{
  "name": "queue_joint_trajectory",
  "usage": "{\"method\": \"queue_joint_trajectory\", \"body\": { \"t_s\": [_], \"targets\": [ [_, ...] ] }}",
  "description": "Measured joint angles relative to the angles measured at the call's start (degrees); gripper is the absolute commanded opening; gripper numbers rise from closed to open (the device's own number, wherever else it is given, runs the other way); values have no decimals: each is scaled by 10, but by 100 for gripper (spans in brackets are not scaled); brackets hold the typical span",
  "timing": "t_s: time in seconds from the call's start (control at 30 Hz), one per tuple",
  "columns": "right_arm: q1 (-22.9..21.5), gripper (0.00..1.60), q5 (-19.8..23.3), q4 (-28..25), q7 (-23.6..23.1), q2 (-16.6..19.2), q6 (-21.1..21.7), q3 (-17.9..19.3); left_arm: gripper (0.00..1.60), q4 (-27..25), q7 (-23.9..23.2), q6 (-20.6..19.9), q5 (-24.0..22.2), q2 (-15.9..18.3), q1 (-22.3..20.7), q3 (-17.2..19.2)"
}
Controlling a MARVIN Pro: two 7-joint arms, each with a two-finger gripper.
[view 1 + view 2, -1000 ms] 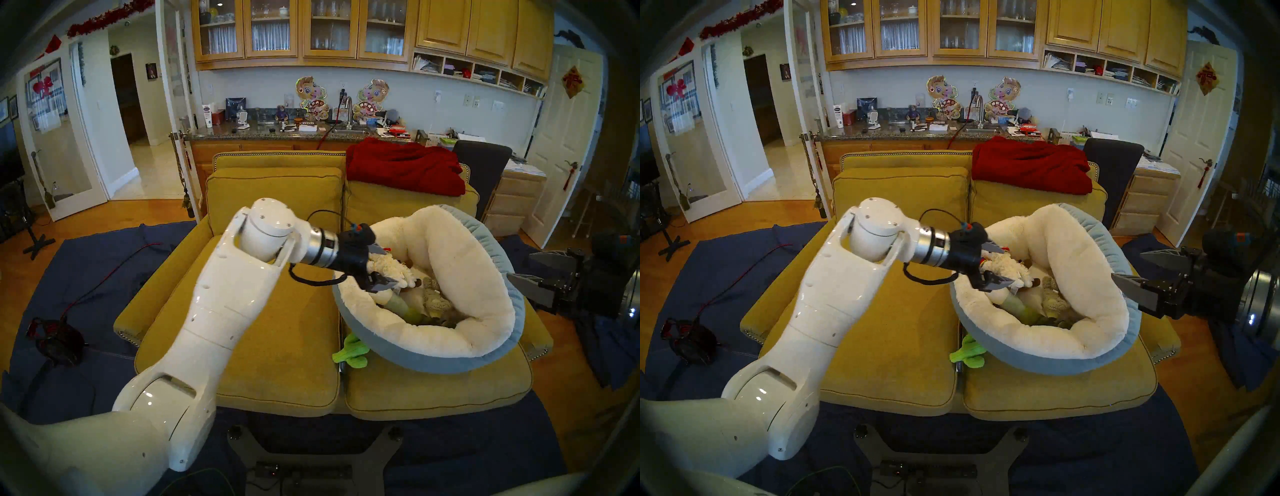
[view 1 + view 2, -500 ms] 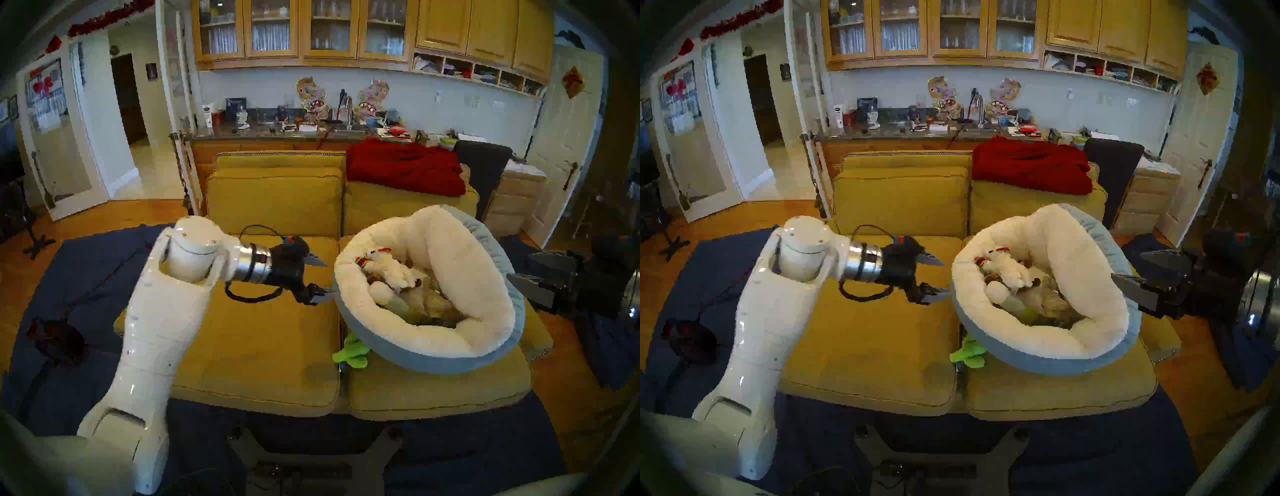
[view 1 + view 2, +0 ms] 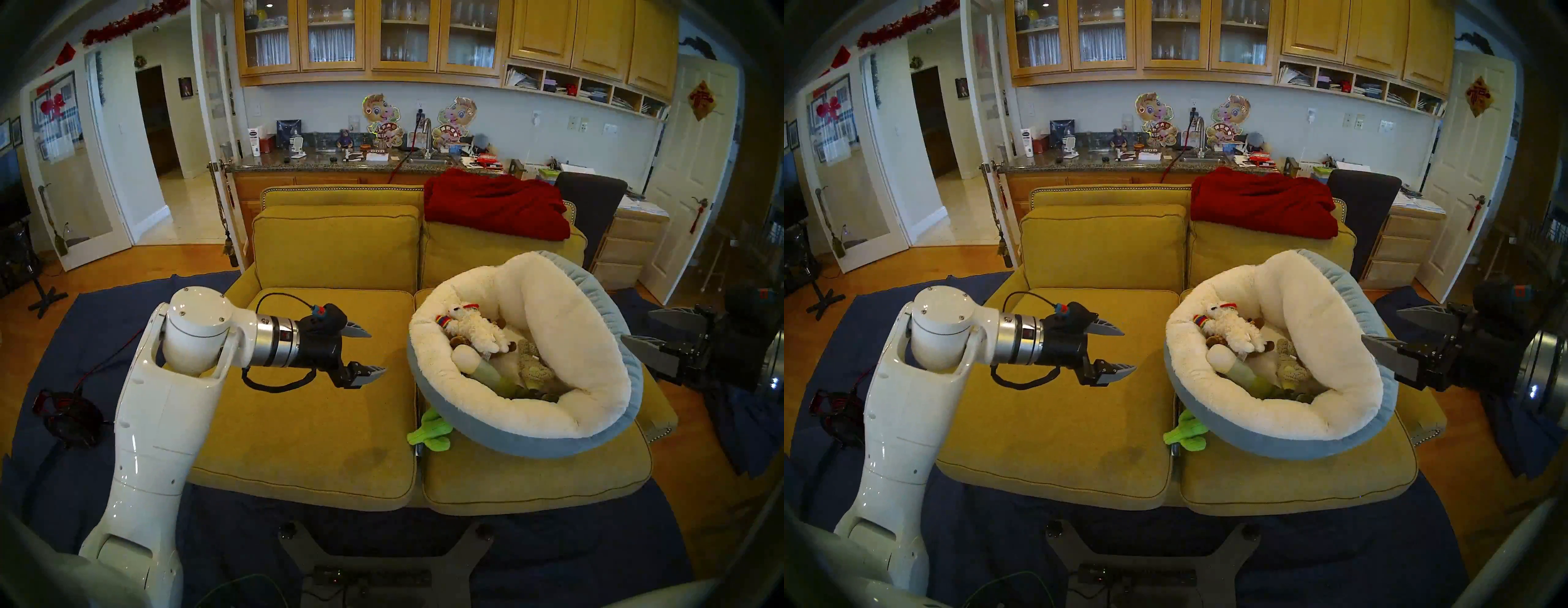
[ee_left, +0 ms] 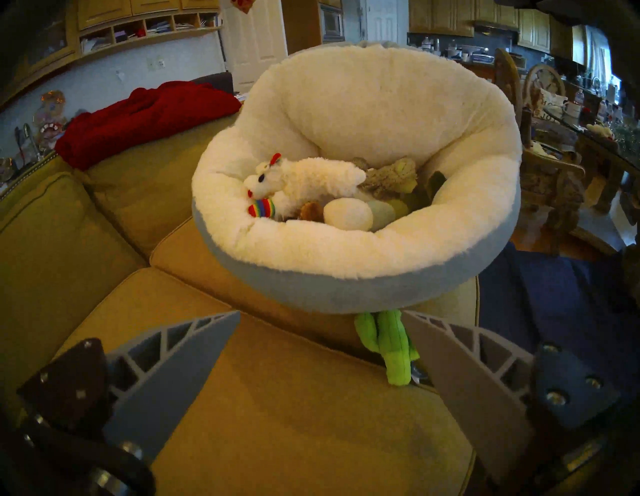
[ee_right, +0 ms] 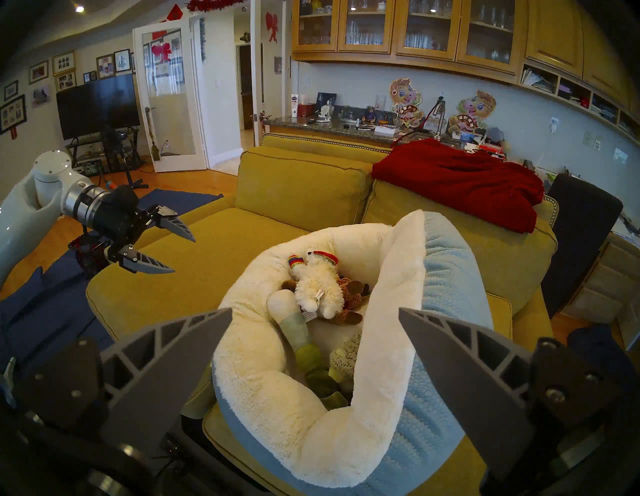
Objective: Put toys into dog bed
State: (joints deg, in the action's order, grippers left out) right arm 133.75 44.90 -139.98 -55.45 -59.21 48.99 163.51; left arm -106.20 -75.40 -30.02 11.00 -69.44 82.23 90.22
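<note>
Fingers (image 3: 358, 330) on your left gripper (image 3: 373, 350) are gaping empty – right gripper (image 3: 1378, 329) likewise – cactus (image 3: 429, 434) is lying under the dog bed (image 3: 509, 441) edge.

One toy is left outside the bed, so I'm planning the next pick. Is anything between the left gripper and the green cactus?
Partly. The cactus is tucked under the dog bed edge, which overhangs its top. The left gripper is open, with only bare sofa cushion between.

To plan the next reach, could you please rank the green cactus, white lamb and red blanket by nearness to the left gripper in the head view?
From the left gripper:
1. Green cactus, under the bed's near edge.
2. White lamb, inside the bed.
3. Red blanket, on the sofa back.
</note>
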Motion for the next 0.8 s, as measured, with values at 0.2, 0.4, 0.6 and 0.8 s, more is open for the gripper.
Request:
{"method": "queue_joint_trajectory", "body": {
  "t_s": [0.2,0.4,0.6,0.8],
  "targets": [
    [0,160,0,0,0,0,0,0,160,-6,4,-5,-8,9,21,3],
    [0,160,0,0,0,0,0,0,160,-6,14,-15,-9,16,38,-2],
    [0,160,0,0,0,0,0,0,160,-5,25,-23,-8,18,53,-24],
    [0,160,0,0,0,0,0,0,160,-3,30,-25,-7,19,63,-49]
  ]
}}
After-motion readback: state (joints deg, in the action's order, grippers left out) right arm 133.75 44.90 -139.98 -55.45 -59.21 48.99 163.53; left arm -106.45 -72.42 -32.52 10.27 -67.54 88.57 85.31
